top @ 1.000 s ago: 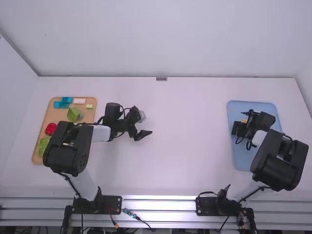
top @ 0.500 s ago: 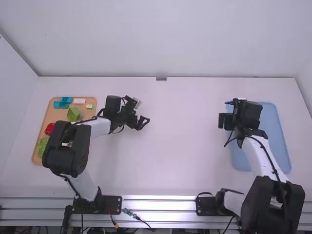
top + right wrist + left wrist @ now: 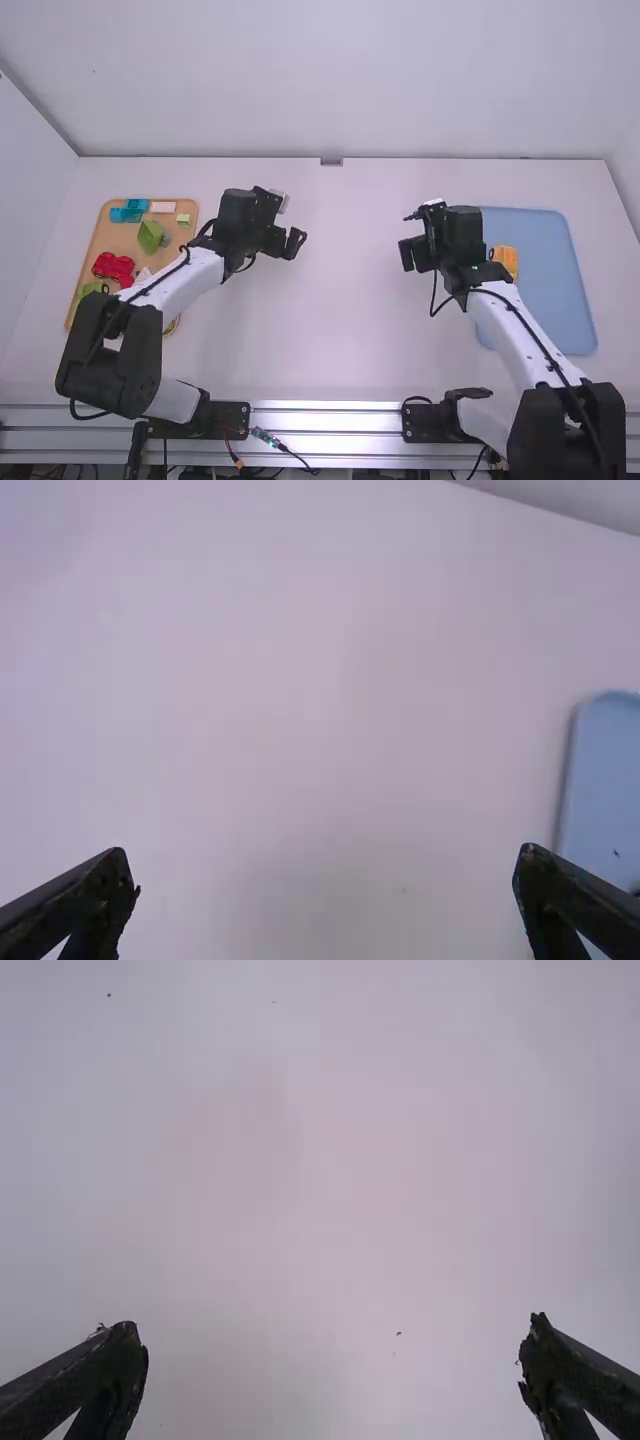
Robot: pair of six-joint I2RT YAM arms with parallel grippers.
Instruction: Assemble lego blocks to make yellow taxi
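In the high view a yellow-orange block build [image 3: 505, 260] rests in the blue tray [image 3: 560, 300] at the right, partly behind the right arm. My right gripper [image 3: 410, 254] is held over the table left of that tray, open and empty; in the right wrist view the gripper [image 3: 328, 875] has its fingers wide apart over bare table. My left gripper [image 3: 288, 243] hangs over the table right of the orange tray [image 3: 112, 240]; in the left wrist view the gripper [image 3: 335, 1345] stands open with nothing between its fingers.
The orange tray holds a red piece [image 3: 114, 268], a green block [image 3: 151, 235], cyan blocks [image 3: 128, 212], a pale pink block [image 3: 163, 207] and a small light green block [image 3: 183, 218]. A wall rises behind the table's [image 3: 350, 320] far edge.
My right gripper has moved left from above the blue tray to the table beside it, uncovering the yellow-orange build. The left arm has shifted slightly, its elbow lower, revealing more of the red piece.
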